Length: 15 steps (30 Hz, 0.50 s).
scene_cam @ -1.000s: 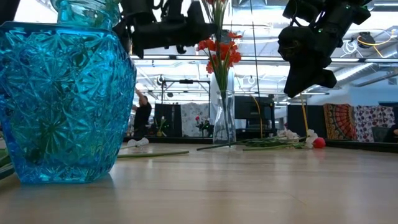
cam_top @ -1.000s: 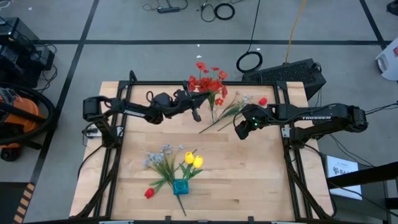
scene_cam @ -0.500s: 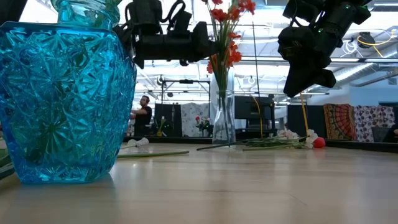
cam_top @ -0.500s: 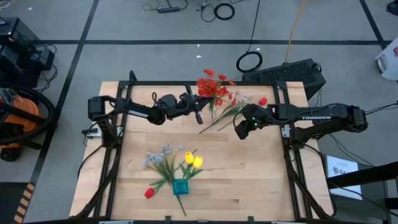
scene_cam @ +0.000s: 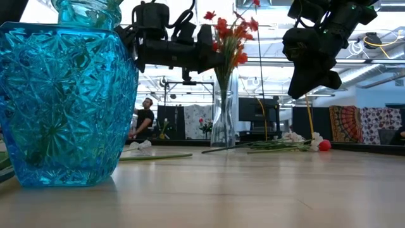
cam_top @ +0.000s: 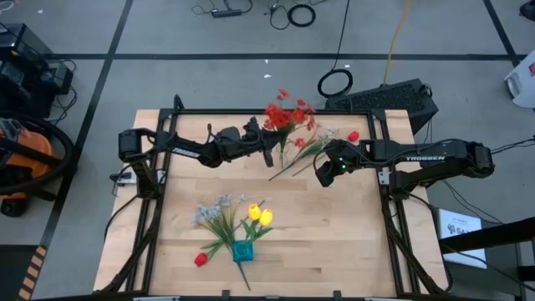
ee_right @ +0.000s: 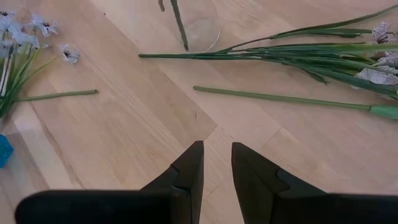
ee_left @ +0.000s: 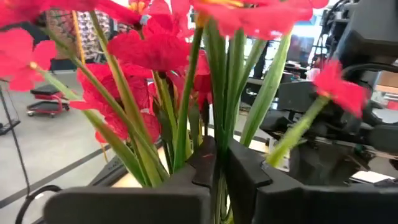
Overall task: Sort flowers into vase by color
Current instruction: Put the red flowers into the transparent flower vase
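Robotics lab, taped concrete floor, loose cables, wooden table, open hall behind

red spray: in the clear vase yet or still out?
In. Low view shows the red spray with stems running down into the upright clear vase; the left tool is beside the stems.

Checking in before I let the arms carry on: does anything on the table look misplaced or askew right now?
Yes. The blue vase is empty: yellow tulips and pale sprays lie beside it. A red bud lies loose on the table next to it. In the low view, the red spray in the clear vase stands roughly upright at the left gripper.
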Each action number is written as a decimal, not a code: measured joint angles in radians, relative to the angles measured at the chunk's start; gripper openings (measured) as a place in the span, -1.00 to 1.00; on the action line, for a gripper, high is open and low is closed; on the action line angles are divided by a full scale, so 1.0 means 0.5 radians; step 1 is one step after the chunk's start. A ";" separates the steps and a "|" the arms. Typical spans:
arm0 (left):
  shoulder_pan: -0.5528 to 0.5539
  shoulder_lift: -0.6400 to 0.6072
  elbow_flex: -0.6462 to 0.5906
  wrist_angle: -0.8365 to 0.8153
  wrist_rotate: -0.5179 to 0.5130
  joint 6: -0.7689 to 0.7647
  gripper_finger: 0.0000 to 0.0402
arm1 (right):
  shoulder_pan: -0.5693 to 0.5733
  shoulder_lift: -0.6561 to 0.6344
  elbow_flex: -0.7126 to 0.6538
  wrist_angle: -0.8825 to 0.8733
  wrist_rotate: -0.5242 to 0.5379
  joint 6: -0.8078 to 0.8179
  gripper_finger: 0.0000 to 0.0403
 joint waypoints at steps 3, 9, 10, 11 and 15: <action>0.000 0.000 0.000 0.000 0.003 -0.001 -0.72 | 0.000 0.000 0.000 0.001 0.000 0.000 -0.63; -0.002 -0.014 -0.001 -0.037 0.005 -0.011 -0.46 | 0.000 0.000 0.000 0.001 0.000 0.000 -0.63; -0.003 -0.027 -0.002 -0.067 0.007 -0.010 -0.44 | 0.000 0.000 0.000 0.001 0.000 0.000 -0.63; -0.008 -0.045 -0.002 -0.103 0.008 -0.002 -0.43 | 0.000 0.000 0.000 0.001 0.000 0.000 -0.63; -0.024 -0.166 -0.002 -0.382 0.007 0.046 -0.41 | 0.000 0.000 0.000 0.001 0.000 0.000 -0.63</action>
